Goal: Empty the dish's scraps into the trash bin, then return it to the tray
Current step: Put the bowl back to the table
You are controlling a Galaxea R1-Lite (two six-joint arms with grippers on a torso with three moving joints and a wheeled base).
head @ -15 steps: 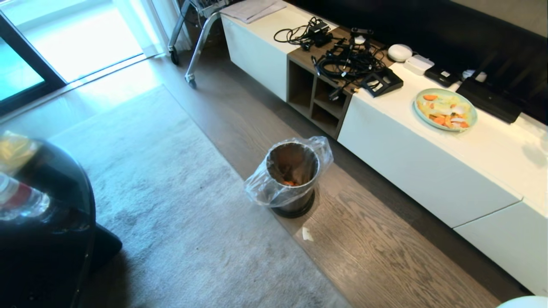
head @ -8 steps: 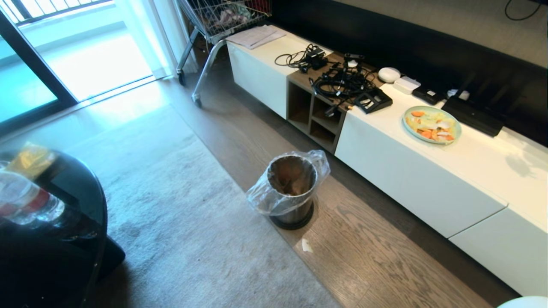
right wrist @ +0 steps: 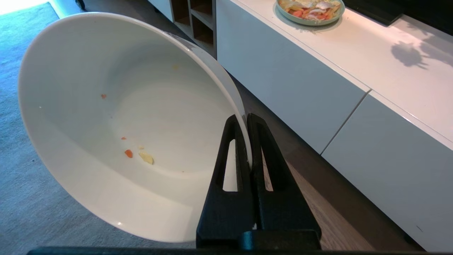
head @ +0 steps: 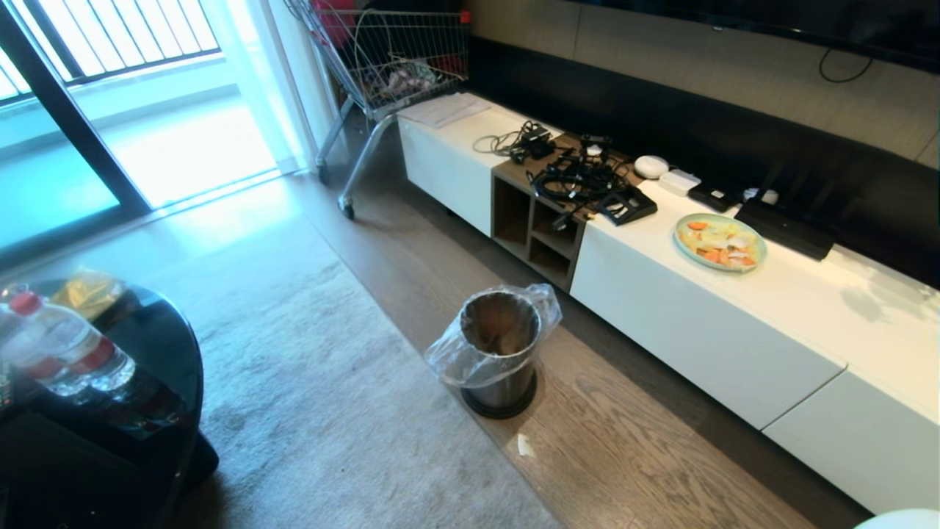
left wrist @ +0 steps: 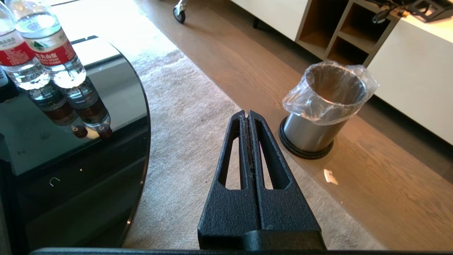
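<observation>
The white dish (right wrist: pixel 116 120) is tilted on its side, and my right gripper (right wrist: pixel 244 118) is shut on its rim. Only tiny bits of the scraps (right wrist: pixel 145 157), orange and pale yellow, cling to its inner wall. In the head view just an edge of the dish (head: pixel 899 519) shows at the bottom right corner. The steel trash bin (head: pixel 501 353) with its clear liner stands on the wood floor ahead, also seen in the left wrist view (left wrist: pixel 318 120). My left gripper (left wrist: pixel 247 114) hangs shut and empty above the rug. The tray is out of view.
A pale-green plate (head: pixel 720 242) of food lies on the long white cabinet (head: pixel 705 323), beside tangled cables (head: pixel 580 180). A glossy black round table (head: pixel 147 353) with water bottles (head: pixel 62 353) is at my left. A wire cart (head: pixel 389 51) stands at the back. A paper scrap (head: pixel 523 444) lies near the bin.
The whole head view has swung upward: bin, cabinet and table sit lower in the picture, and the cart and wall have come into sight. The things themselves have not moved.
</observation>
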